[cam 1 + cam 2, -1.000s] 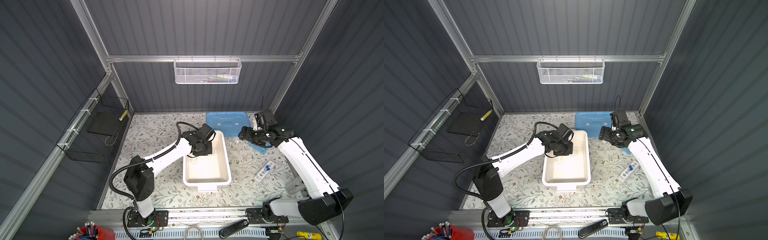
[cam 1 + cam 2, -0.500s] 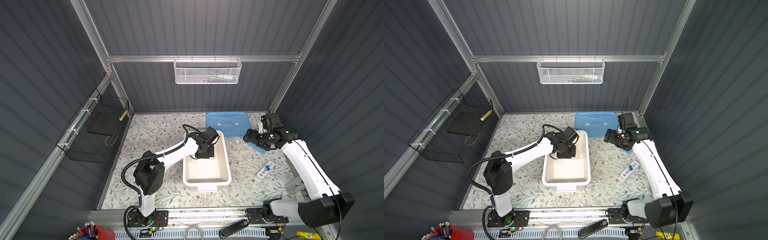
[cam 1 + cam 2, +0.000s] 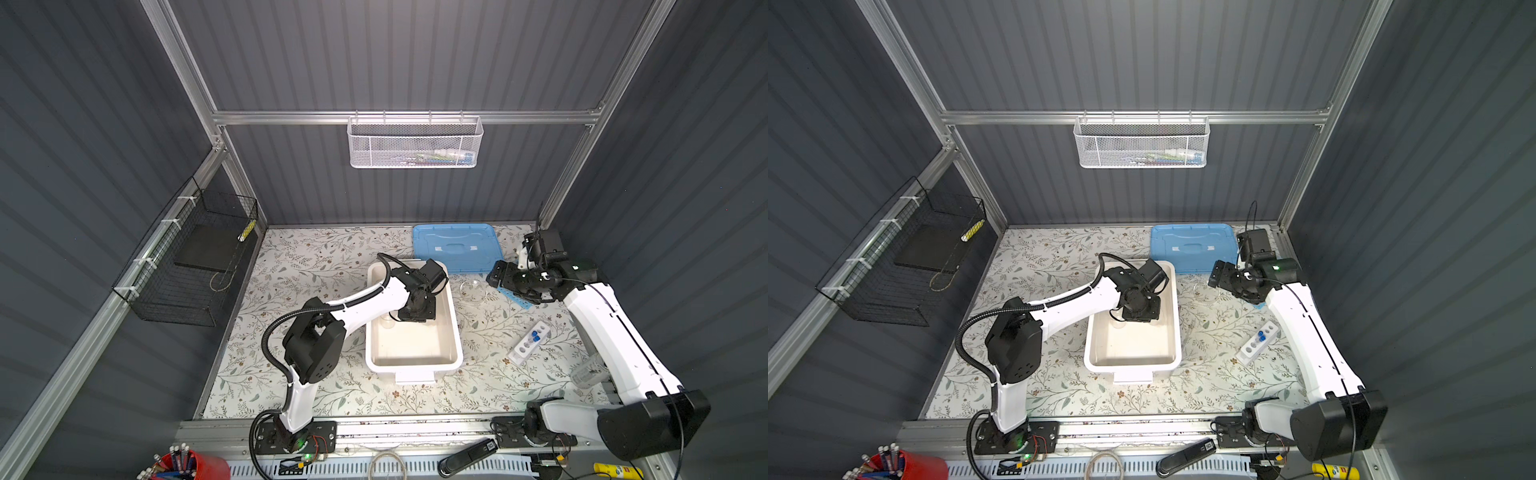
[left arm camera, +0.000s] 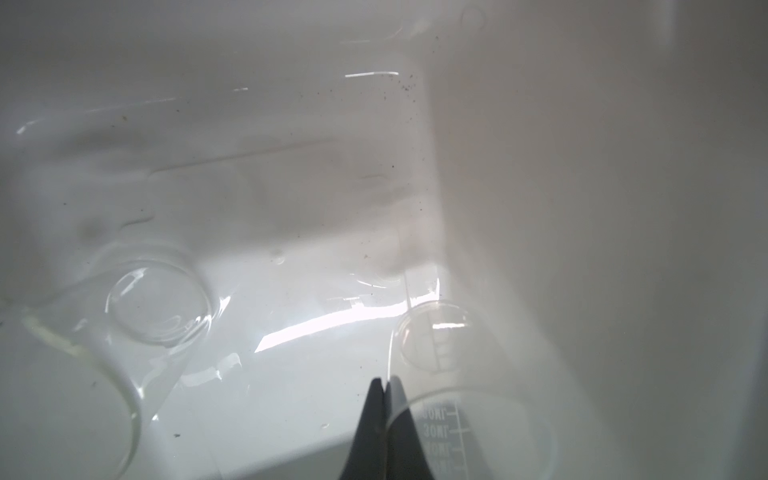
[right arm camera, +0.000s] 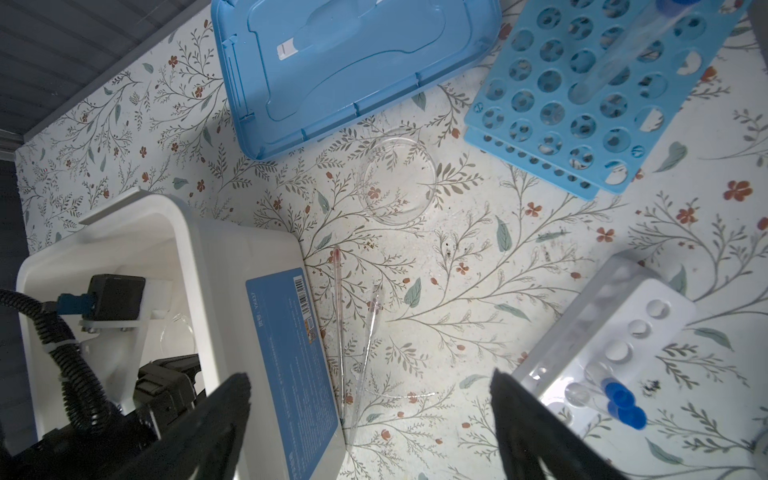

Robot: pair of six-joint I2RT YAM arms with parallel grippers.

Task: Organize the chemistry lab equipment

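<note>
My left gripper (image 4: 385, 380) is down inside the white tub (image 3: 455, 332), shut on the thin rim of a small clear graduated beaker (image 4: 478, 432). A second clear glass vessel (image 4: 158, 303) lies on the tub floor beside it. My right gripper (image 5: 370, 382) hangs open and holds nothing, above the mat between the tub and the small white tube rack (image 5: 615, 345), which holds blue-capped test tubes (image 5: 623, 403). The sky-blue many-holed rack (image 5: 582, 104) carries one tube (image 5: 615, 54). Thin glass rods (image 5: 338, 324) lie against the tub's outer wall.
A blue lid (image 3: 455, 247) lies flat at the back. A clear shallow dish (image 3: 473, 289) sits on the mat between the tub and my right gripper (image 3: 496, 276). A clear beaker (image 3: 586, 372) stands near the right arm's base. Wire baskets hang on the walls.
My left gripper has sunk deeper into the tub, shifting slightly right, with its elbow drawn in. The right gripper has drifted a little right and nearer, still open.
</note>
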